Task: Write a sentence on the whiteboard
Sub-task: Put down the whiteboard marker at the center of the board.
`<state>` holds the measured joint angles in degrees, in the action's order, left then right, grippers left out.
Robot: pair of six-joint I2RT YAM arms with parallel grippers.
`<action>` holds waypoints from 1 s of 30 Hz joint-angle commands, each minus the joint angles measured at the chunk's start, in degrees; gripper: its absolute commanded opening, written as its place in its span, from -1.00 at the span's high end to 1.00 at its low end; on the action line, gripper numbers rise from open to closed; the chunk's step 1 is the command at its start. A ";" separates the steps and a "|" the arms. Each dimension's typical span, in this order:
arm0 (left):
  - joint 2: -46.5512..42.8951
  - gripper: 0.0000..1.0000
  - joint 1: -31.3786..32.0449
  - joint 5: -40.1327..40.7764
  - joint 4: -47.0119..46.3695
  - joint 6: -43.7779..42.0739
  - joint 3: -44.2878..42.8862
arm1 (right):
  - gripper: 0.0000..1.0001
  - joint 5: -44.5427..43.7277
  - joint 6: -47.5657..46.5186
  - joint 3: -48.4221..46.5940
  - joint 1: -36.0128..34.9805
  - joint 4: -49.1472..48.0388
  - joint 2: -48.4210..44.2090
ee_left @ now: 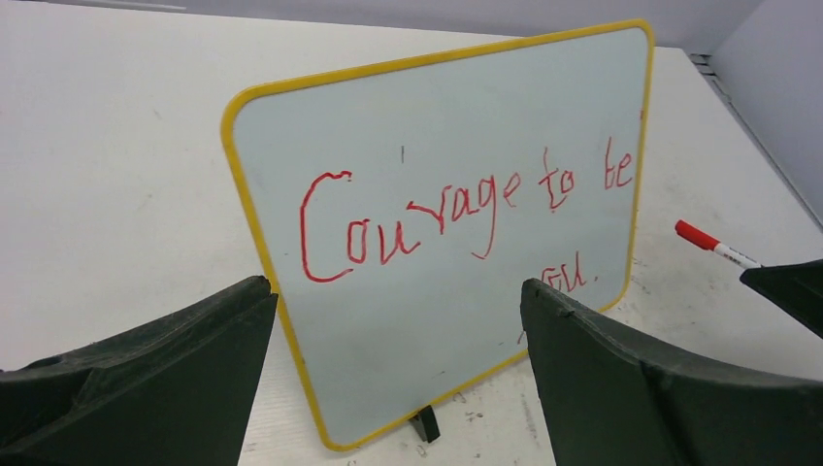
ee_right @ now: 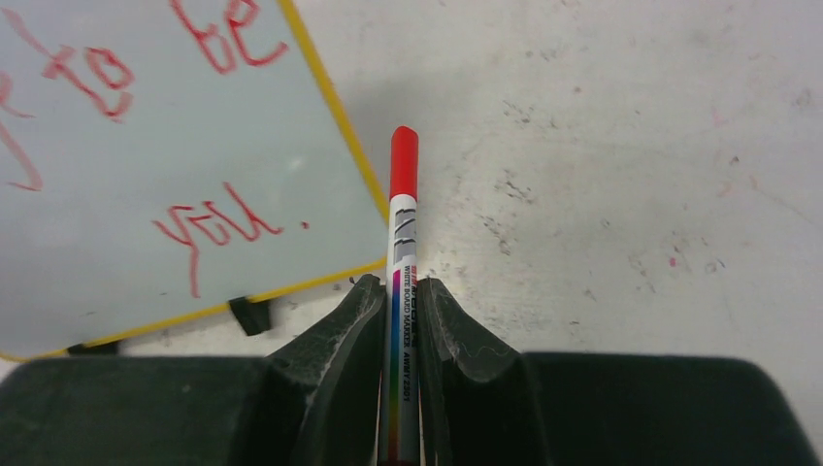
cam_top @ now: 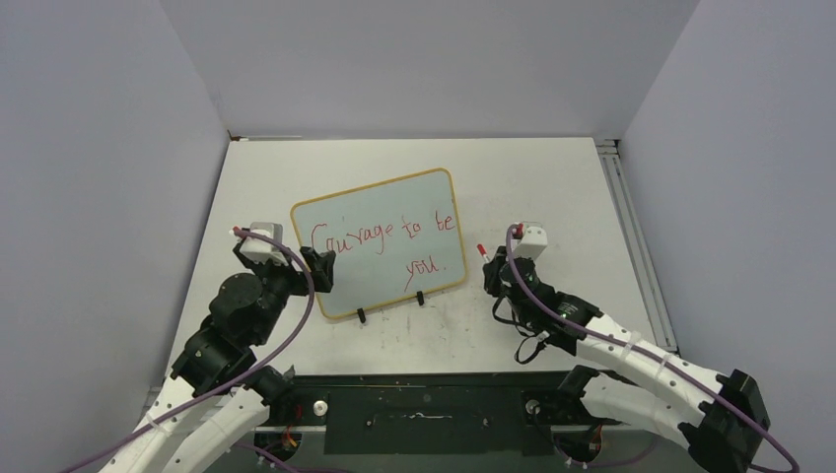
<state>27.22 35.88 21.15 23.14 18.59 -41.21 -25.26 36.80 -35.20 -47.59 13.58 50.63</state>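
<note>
The whiteboard (cam_top: 367, 210) stands near the middle of the tabletop (cam_top: 552, 187), propped on two black feet (cam_top: 362, 316) and leaning back, its yellow frame skewed so that the right end sits farther from the arms. Across its face runs the sentence (cam_top: 383, 236) in red: "Courage to be" on the upper line and "you." below it toward the right. The left tool (cam_top: 320, 268) sits at the board's left edge, about halfway up, with its jaws spread wide; in the left wrist view its dark fingers (ee_left: 184, 369) stand well apart with nothing between them but the board beyond, and whether either one touches the frame cannot be told. The right tool (ee_right: 398, 301) is on the other side of the board, just beside its lower right corner, and is clamped narrowly on a marker (ee_right: 402, 209). The marker's white printed barrel runs up out of the grip and ends in a red cap, which points away from the tool and lies near the frame without touching it; scuffed tabletop shows between them.
</note>
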 commanded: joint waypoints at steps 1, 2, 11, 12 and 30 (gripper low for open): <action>-0.90 -0.94 -0.28 6.92 -0.21 -4.36 -0.64 | 0.89 4.73 1.73 5.20 6.01 -5.97 4.30; -0.95 -0.94 -0.28 7.87 0.13 -4.88 -0.77 | 0.89 6.66 2.03 6.71 7.53 -7.70 4.90; -1.80 -0.93 -0.37 7.84 0.41 -5.34 0.52 | 0.85 9.50 1.77 12.16 10.41 -15.13 9.34; -1.57 -0.93 -0.41 7.84 0.58 -5.32 0.52 | 0.85 9.56 2.01 12.50 10.51 -15.66 9.98; 0.32 -0.92 -4.38 1.07 -0.29 -3.72 0.45 | -0.15 4.61 2.12 8.26 10.79 -6.79 7.08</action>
<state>26.68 32.34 24.05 24.62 14.39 -40.42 -17.54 39.66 -22.65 -37.15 4.19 60.97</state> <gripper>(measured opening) 0.963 0.511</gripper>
